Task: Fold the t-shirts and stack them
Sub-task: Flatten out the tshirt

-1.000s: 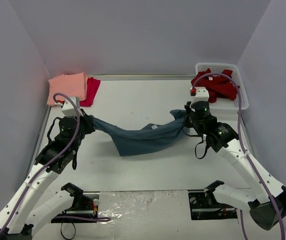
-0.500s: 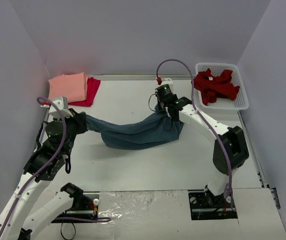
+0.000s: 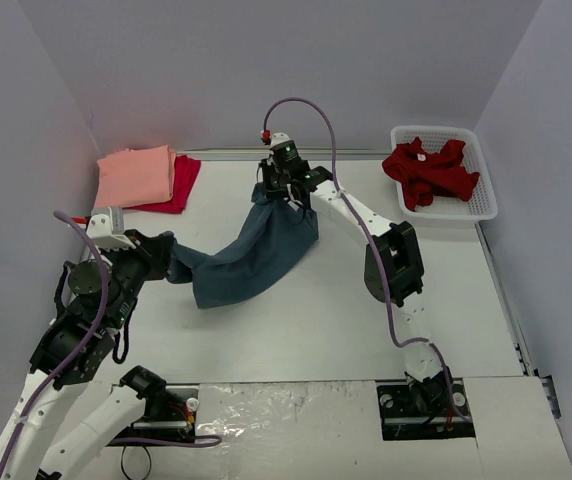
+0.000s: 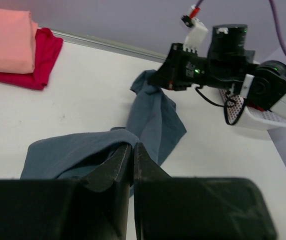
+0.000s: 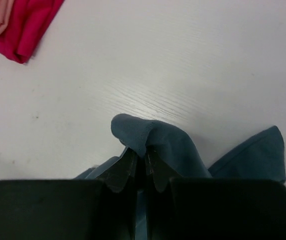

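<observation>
The slate-blue t-shirt (image 3: 251,255) hangs stretched between both grippers above the table. My left gripper (image 3: 171,258) is shut on its near-left end; in the left wrist view the cloth (image 4: 83,150) bunches at my left gripper (image 4: 132,146). My right gripper (image 3: 269,195) is shut on the far end at the table's back middle; in the right wrist view my right gripper (image 5: 144,152) pinches a fold of the blue shirt (image 5: 178,145). The folded salmon-pink shirt (image 3: 134,176) lies on the crimson shirt (image 3: 178,185) at the back left. The dark red shirt (image 3: 431,170) lies crumpled in the basket.
A white lattice basket (image 3: 482,196) stands at the back right corner. The walls close in at the back and both sides. The right arm reaches far across the table's middle (image 3: 386,255).
My right gripper has swung from the right side to the back middle, carrying its end of the blue shirt. My left gripper has risen a little.
</observation>
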Controlling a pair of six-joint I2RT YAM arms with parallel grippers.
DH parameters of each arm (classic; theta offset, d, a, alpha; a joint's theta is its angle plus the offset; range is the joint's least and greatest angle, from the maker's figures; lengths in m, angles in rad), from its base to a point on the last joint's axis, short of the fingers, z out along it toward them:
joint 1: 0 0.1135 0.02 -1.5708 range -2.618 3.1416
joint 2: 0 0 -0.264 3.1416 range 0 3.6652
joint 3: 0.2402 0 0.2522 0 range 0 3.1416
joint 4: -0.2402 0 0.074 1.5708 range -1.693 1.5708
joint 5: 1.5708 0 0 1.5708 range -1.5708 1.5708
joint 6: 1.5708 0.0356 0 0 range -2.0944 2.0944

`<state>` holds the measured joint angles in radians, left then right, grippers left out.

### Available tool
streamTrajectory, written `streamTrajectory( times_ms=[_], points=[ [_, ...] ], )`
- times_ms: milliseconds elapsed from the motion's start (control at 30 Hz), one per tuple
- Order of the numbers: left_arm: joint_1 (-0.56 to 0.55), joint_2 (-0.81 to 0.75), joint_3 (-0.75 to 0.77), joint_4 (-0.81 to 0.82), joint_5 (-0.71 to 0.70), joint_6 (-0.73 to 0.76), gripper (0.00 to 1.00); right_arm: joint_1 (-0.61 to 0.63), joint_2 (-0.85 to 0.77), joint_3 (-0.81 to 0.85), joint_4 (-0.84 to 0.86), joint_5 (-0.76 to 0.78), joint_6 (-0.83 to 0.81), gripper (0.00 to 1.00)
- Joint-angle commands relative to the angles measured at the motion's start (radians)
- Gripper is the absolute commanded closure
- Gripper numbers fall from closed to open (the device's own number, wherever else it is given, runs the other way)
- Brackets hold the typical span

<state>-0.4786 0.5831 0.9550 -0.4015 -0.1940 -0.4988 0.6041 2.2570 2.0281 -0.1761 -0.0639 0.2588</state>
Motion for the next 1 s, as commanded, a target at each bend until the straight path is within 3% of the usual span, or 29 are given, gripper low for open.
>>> streamTrajectory(
  times_ms=[0,167,267,500,533,600,633,667,733,833,967],
  points=[
    [-0.002,-0.011,-0.018,0.05,0.119,-0.044,0.98,0.01,0.051,0.128,0.01,-0.151,0.0,1.0],
    [-0.002,-0.011,-0.05,0.144,0.283,-0.072,0.98,0.011,0.113,0.273,0.013,-0.303,0.003,1.0],
    [-0.002,-0.008,-0.061,0.193,0.339,-0.081,0.98,0.006,0.119,0.322,0.016,-0.304,0.003,1.0],
    [-0.003,0.058,-0.111,0.401,0.681,-0.13,0.98,-0.02,0.061,0.288,0.032,-0.285,0.008,1.0],
    [-0.003,0.072,-0.116,0.432,0.712,-0.141,0.98,-0.023,0.035,0.271,0.029,-0.224,0.008,0.95],
    [-0.003,0.132,-0.128,0.492,0.843,-0.167,0.98,-0.032,-0.011,0.194,0.027,-0.112,0.005,0.52],
    [-0.003,0.156,-0.134,0.516,0.888,-0.184,0.95,-0.036,-0.026,0.166,0.027,-0.067,0.011,0.36],
    [-0.003,0.214,-0.139,0.562,0.934,-0.204,0.78,-0.041,-0.039,0.138,0.027,-0.035,0.02,0.16],
    [-0.018,0.276,-0.139,0.595,1.058,-0.23,0.25,-0.059,-0.068,0.071,0.026,-0.002,0.026,0.09],
    [-0.066,0.343,-0.136,0.584,1.073,-0.202,0.04,-0.075,-0.099,0.015,0.026,0.024,0.034,0.04],
    [-0.089,0.317,-0.142,0.558,0.989,-0.172,0.06,-0.078,-0.129,-0.017,0.026,0.044,0.025,0.04]
  ],
)
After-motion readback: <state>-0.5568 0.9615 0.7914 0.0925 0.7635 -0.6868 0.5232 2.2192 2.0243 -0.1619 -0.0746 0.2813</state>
